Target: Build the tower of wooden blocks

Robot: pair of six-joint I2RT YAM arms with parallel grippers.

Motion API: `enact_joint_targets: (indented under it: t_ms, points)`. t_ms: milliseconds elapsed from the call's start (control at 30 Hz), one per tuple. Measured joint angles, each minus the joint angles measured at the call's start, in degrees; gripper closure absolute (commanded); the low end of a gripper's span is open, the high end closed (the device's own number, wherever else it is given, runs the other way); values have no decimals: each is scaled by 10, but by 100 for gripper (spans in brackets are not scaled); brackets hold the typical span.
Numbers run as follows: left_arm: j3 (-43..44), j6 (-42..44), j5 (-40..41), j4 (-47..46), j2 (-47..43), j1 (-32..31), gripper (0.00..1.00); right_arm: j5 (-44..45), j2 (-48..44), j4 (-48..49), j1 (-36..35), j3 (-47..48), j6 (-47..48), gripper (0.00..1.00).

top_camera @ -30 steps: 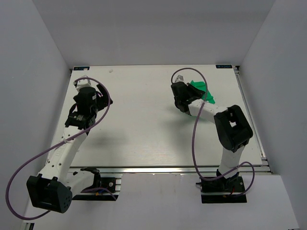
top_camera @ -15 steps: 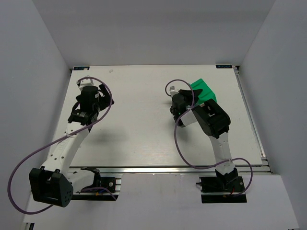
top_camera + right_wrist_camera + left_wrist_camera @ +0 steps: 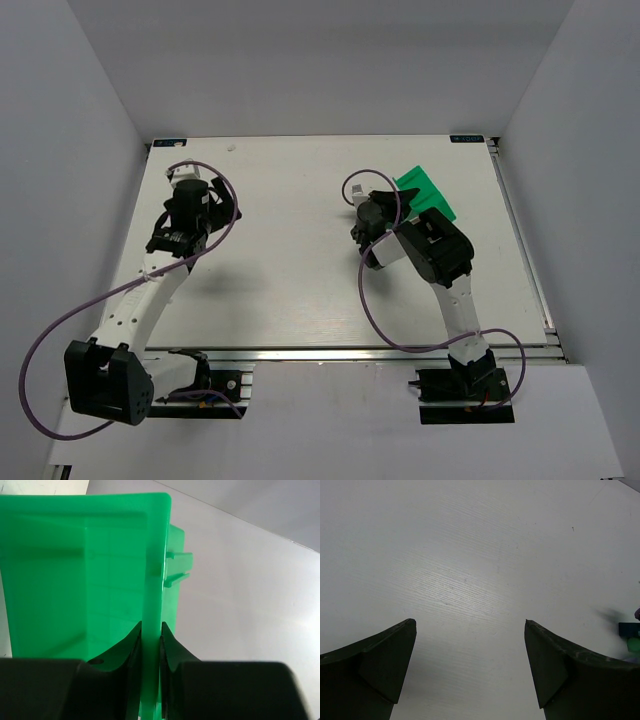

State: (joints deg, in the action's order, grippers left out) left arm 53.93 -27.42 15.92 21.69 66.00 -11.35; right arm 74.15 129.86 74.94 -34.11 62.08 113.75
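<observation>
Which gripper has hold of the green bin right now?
The right gripper: its jaws are shut on the thin wall of the green bin. The left gripper stands wide open over bare table, holding nothing.

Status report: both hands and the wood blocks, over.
Left hand open, above the table. Right hand shut on green bin wall. No blocks in sight in any view.

The wood blocks cannot be made out clearly in any view. At the 3 o'clock edge of the left wrist view sit a few small blurred patches (image 3: 630,629) (dark teal above bright green, a purple fleck higher), too cut off to say whether they are blocks.
</observation>
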Motion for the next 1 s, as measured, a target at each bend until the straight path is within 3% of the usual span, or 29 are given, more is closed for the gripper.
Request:
enact_joint_targets:
  t_ms: [200, 367, 533, 567, 633, 700, 800, 1000]
  points:
    - [-1, 4, -25, -18, 30, 0, 2, 17, 0, -3, -2, 15, 6, 100]
    - [-1, 6, -51, -19, 65, 0, 2, 40, -3, -15, 9, 85, 7, 100]
    - [-1, 10, -76, -20, 60, 0, 2, 74, -47, -17, 47, 125, 7, 100]
    - [-1, 10, -80, -20, 56, 0, 2, 82, -59, -16, 59, 133, 7, 95]
    - [-1, 10, -87, -20, 48, 0, 2, 93, -77, -15, 81, 152, 1, 100]
    - [-1, 10, -93, -20, 41, 0, 2, 99, -92, -13, 100, 170, -38, 100]
    - [5, 10, -103, -19, 36, 0, 2, 111, -111, -33, 103, 174, -176, 100]
    - [10, 9, -122, -21, 23, 0, 2, 113, -99, -109, 42, 207, -350, 100]
